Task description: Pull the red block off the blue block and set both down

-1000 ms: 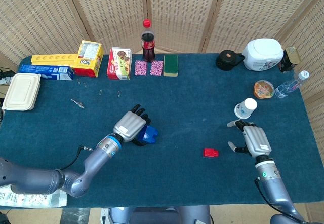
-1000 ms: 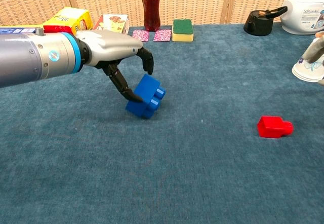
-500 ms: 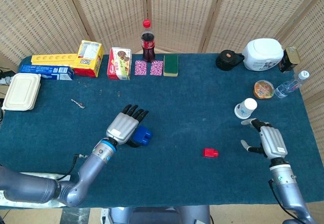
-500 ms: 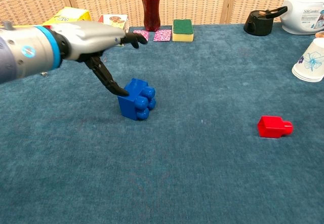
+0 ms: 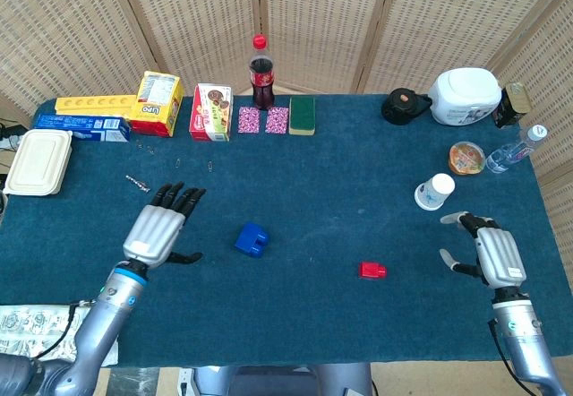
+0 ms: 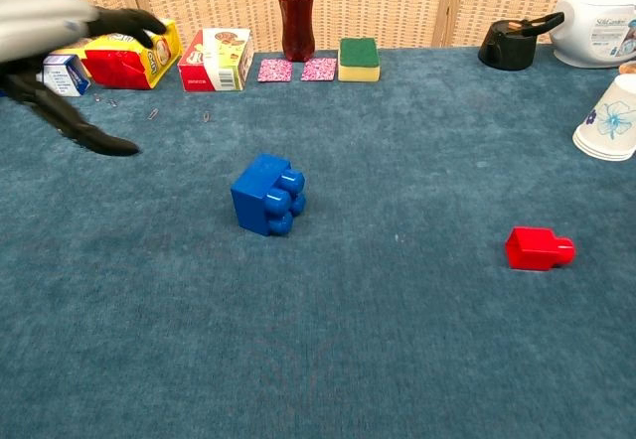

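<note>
Head view showed the blue block (image 5: 252,239) lying alone on the bench (image 5: 322,172), on its side with its studs pointing sideways, as the chest view made plain. Half a second earlier the left hand (image 5: 159,230) had been touching it; now that hand had drawn well away to the left, fingers spread wide and holding nothing. The red block (image 5: 372,271) lay on its side well to the right of the blue one, in the same spot as before. The right hand (image 5: 493,254) hung near the bench's right edge, fingers apart and empty, slightly further out than it had been.

Beyond the red block a paper cup (image 5: 435,191) stood upside down. A round tub (image 5: 466,157) with orange contents sat behind it, beside a water bottle (image 5: 514,150) standing upright. At the far left a closed lunch box (image 5: 38,161) rested, and a cola bottle (image 5: 260,72) stood at the back.
</note>
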